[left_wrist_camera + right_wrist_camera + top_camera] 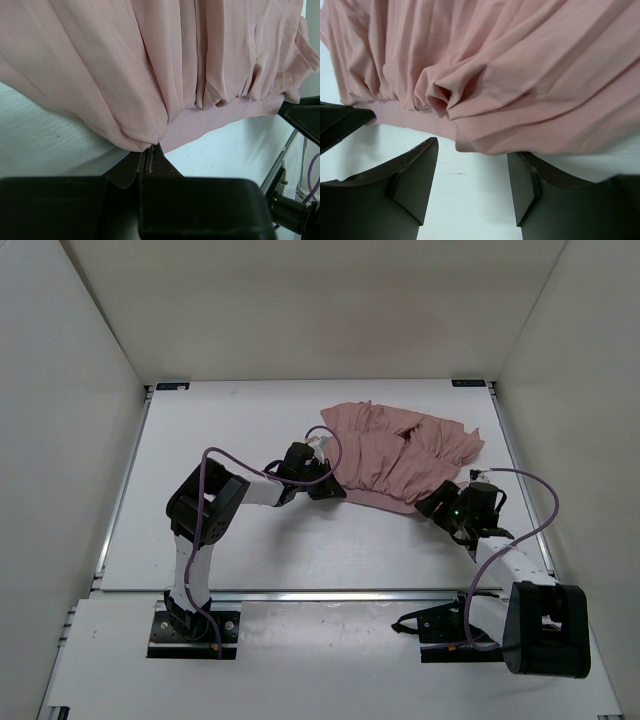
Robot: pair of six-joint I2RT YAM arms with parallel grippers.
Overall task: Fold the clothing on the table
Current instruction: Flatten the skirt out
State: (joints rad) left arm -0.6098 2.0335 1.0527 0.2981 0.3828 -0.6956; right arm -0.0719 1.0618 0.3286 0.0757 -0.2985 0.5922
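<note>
The clothing (400, 455), a dusty-pink pleated garment, lies rumpled toward 1 o'clock on the white surface (230, 540). Its pleats fan away toward 12 o'clock, and its gathered band (215, 122) runs along the near side, facing 6 o'clock. The step in hand looks like securing that near edge at 2 points, so the garment can be drawn flat and then doubled over. To do this well, the second grip should take the band itself rather than a loose pleat, with the cloth seated well between the fingers before they close. Both holds should sit at a matching depth on the edge. The 2 arms should then move together, keeping the fabric lightly taut so it does not bunch or drag across the surface. The left end effector (150, 152), at the garment's 8 o'clock corner, is fully closed, with a fold of the cloth pinched at its tips. The right end effector (472, 150), at the 5 o'clock corner, stands about half open, its 2 fingers set either side of the hem. The fabric edge lies just ahead of the gap and nothing is clamped.
</note>
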